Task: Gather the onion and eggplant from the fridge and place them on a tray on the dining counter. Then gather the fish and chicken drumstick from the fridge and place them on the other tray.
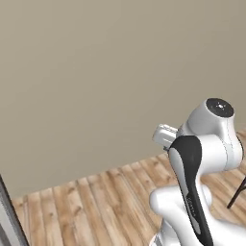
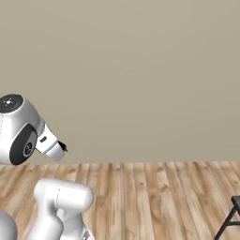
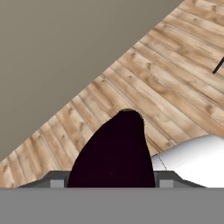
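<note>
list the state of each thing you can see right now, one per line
eggplant: dark purple, held between the tool's fingers, off the floor
tool: closed on the eggplant, fingertips visible on either side of it
arm: folded close above the base, facing a bare wall
wooden floor: bare planks below the arm

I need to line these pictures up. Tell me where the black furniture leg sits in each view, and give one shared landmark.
Left base view: the black leg slants at the right edge, beside the arm.
Right base view: bottom right corner, standing on the floor.
Hand view: a short dark stroke at the right edge, upper part.
Shared landmark: the seam where the beige wall meets the plank floor.
</note>
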Controlling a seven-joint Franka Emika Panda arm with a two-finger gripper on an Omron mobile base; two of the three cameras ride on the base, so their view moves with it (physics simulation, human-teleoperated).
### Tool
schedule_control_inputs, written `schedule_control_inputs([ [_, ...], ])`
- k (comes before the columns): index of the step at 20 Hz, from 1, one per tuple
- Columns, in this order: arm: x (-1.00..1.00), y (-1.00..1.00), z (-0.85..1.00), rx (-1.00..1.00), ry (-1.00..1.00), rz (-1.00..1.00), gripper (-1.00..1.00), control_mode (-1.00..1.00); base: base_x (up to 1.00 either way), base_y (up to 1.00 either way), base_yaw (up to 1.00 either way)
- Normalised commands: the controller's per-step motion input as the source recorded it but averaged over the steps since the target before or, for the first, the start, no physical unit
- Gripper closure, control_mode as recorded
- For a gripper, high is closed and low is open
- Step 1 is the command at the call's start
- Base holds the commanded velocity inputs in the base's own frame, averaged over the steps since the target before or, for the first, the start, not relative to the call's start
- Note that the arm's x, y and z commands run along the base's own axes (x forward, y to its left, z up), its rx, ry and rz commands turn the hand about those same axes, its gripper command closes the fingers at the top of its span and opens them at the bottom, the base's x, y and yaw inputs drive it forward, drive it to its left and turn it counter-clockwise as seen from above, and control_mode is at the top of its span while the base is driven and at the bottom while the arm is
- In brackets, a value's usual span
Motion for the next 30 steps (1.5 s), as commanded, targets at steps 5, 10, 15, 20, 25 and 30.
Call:
schedule_control_inputs([
  [5, 0.0, 0.0, 0.0, 0.0, 0.0, 0.0, 1.0, 1.0, 0.53, 0.01, -0.32],
  [10, 0.0, 0.0, 0.0, 0.0, 0.0, 0.0, 1.0, 1.0, 0.52, 0.0, -0.32],
  [15, 0.0, 0.0, 0.0, 0.0, 0.0, 0.0, 1.0, 1.0, 0.58, 0.0, -0.38],
  [20, 0.0, 0.0, 0.0, 0.0, 0.0, 0.0, 1.0, 1.0, 0.61, 0.0, -0.38],
  [25, 0.0, 0.0, 0.0, 0.0, 0.0, 0.0, 1.0, 1.0, 0.58, 0.0, -0.4],
  [30, 0.0, 0.0, 0.0, 0.0, 0.0, 0.0, 1.0, 1.0, 0.56, 0.0, -0.4],
])
